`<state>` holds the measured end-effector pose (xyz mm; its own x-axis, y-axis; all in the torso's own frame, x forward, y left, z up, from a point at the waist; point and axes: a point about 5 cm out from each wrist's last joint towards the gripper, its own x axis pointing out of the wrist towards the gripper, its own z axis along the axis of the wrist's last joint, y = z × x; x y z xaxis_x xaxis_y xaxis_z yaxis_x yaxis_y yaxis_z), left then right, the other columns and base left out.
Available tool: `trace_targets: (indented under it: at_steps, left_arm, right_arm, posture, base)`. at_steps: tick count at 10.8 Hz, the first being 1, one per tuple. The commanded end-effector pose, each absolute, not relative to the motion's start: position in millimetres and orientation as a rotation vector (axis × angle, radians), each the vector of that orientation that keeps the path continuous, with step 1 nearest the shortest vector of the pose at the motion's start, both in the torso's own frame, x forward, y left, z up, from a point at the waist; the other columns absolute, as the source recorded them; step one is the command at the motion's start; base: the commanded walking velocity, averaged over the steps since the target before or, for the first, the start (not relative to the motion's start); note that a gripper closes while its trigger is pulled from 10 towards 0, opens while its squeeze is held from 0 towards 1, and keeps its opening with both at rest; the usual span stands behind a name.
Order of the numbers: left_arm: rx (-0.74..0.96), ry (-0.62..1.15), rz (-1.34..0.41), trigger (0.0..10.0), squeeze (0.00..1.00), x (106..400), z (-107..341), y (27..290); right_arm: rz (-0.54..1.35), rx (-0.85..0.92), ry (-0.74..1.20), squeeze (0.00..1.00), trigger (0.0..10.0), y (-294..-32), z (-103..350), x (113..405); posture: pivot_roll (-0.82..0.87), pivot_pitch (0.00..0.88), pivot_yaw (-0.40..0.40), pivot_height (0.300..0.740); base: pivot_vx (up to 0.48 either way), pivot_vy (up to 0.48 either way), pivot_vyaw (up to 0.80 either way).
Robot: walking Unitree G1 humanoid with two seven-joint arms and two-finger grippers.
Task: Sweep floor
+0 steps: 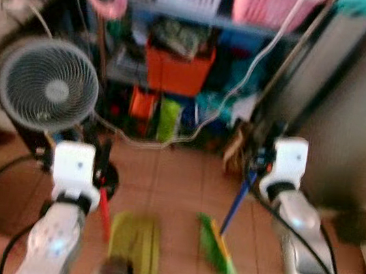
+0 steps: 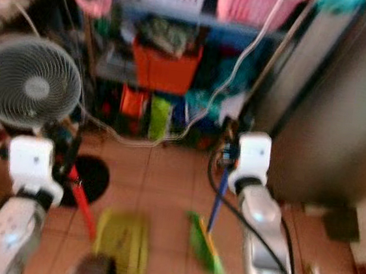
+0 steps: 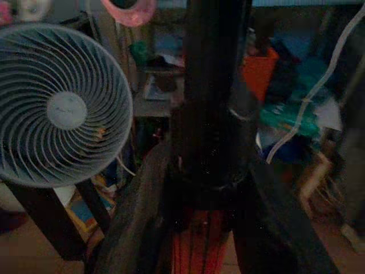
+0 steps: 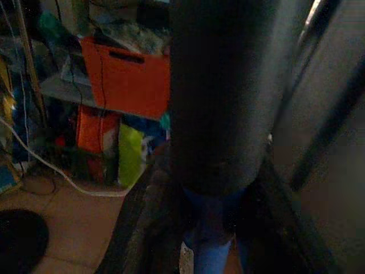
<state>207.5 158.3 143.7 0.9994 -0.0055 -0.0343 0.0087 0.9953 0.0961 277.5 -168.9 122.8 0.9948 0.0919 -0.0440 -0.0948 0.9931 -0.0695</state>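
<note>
Terracotta floor tiles [image 1: 179,176] run to a cluttered far shelf [image 1: 182,19] holding an orange bin [image 1: 177,68], with a round fan [image 1: 47,90] at far left. The left gripper [image 3: 199,240] has its fingers clamped on the red handle [image 1: 104,214] of a yellow-green dustpan [image 1: 136,243] lying near, left of centre. The right gripper [image 4: 211,240] is closed around the blue handle [image 1: 234,208] of a broom whose green bristles [image 1: 218,250] rest on the tiles just right of the dustpan.
</note>
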Motion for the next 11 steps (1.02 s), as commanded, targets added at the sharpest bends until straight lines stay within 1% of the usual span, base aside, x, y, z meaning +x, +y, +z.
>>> trace_targets:
  at_steps: [1,3,7,8,11]
  left_arm:
    - [0.091,0.007,-0.018,10.0,0.0,207,150,157]
    - [0.076,0.016,-0.002,10.0,0.0,207,149,158]
    - [0.037,0.007,-0.018,10.0,0.0,210,150,155]
    - [0.033,0.012,-0.028,10.0,0.0,210,150,154]
    - [0.004,0.014,-0.044,10.0,0.0,214,150,154]
  right_arm:
    - [0.084,-0.074,0.081,0.0,10.0,-172,117,276]
    - [0.071,-0.098,0.114,0.0,10.0,-174,110,275]
    - [0.066,-0.106,0.13,0.0,10.0,-173,106,276]
    - [0.066,-0.104,0.132,0.0,10.0,-173,106,276]
    - [0.067,-0.096,0.136,0.0,10.0,-172,104,276]
  posture:
    - [0.08,0.073,-0.088,0.74]
    - [0.09,0.068,-0.081,0.74]
    - [0.09,0.06,-0.079,0.74]
    - [0.09,0.055,-0.076,0.74]
    - [0.09,0.049,-0.071,0.74]
  base:
    - [-0.274,0.0,0.0]
    - [-0.266,0.0,0.0]
    - [0.0,0.0,0.0]
    - [0.0,0.48,0.0]
    - [0.0,0.48,-0.77]
